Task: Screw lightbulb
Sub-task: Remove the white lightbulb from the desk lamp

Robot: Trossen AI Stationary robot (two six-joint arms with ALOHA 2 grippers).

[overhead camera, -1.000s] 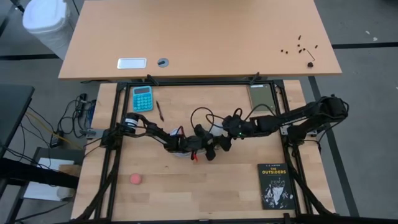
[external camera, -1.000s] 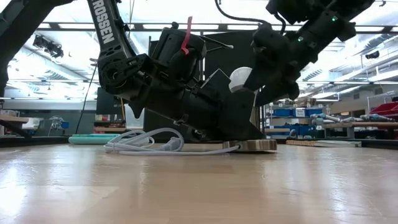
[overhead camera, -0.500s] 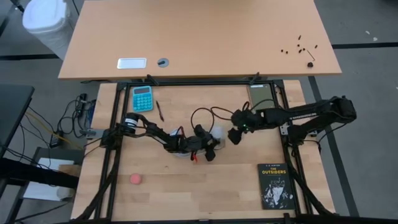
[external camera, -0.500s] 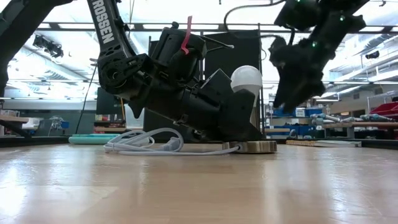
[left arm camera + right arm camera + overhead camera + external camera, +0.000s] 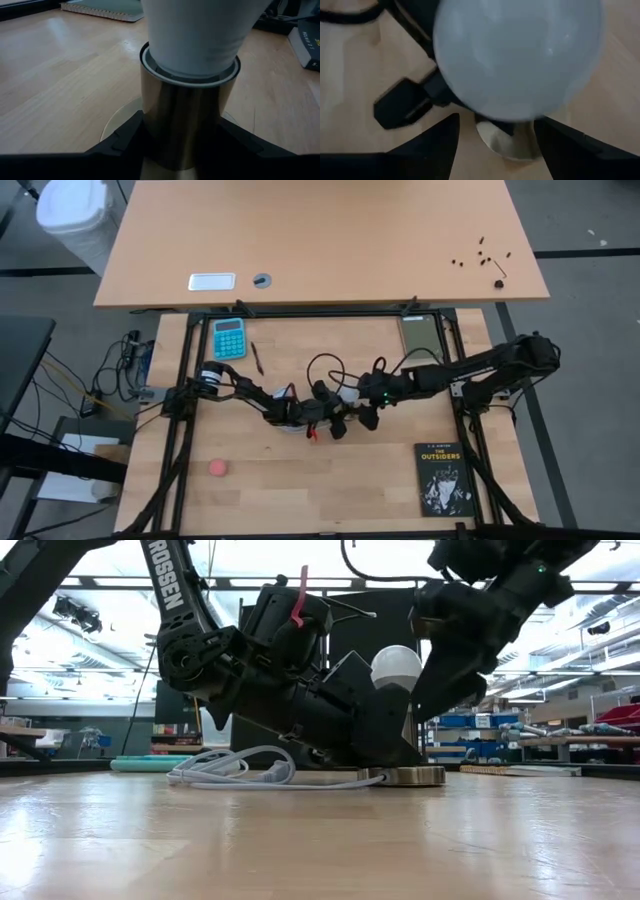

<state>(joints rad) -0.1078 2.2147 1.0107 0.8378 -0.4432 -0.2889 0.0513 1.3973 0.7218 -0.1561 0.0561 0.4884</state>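
Low view: the white frosted pear-shaped lightbulb (image 5: 396,667) is seated upright in the shiny metal socket (image 5: 187,122), which is clenched by the left end effector (image 5: 180,145). The right end effector (image 5: 495,137) has been swung back, fingers spread astride the bulb; another twist looks likely.

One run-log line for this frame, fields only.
Left gripper: shut on brass-coloured metal socket | right gripper: open around white frosted lightbulb | lightbulb seated upright in socket
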